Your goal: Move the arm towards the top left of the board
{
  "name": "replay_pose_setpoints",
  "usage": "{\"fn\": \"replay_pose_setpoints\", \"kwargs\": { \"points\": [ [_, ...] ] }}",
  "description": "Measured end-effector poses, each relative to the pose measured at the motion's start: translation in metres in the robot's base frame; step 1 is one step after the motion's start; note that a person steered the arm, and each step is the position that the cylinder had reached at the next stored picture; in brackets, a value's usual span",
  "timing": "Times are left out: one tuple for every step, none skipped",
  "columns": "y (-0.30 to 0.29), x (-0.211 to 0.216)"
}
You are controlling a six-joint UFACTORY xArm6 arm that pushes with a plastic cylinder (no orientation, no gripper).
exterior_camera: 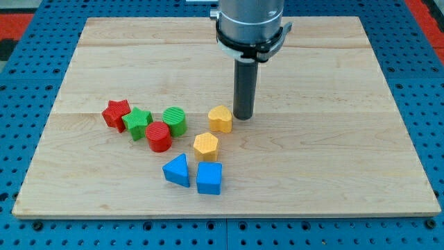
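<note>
Blue cube (209, 178) nearest, my tip (243, 117) just right of yellow heart block (220, 119), no fingers.

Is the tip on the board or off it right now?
On the board: my tip rests on the wood beside the yellow heart block.

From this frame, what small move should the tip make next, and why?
Probably slide my tip toward the view's top left. It sits just right of the yellow heart-shaped block, and the wooden board shows no other blocks that way, so only that one may get pushed.
</note>
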State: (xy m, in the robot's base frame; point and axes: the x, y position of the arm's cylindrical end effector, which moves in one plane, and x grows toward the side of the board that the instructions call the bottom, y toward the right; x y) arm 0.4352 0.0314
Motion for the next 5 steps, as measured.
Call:
{"fn": "replay_pose_setpoints", "kwargs": {
  "points": [
    [-0.015,-0.017],
    [-0.019,0.036],
    [-0.024,0.045],
    [0.003,0.026],
    [0.02,-0.005]
  ]
}}
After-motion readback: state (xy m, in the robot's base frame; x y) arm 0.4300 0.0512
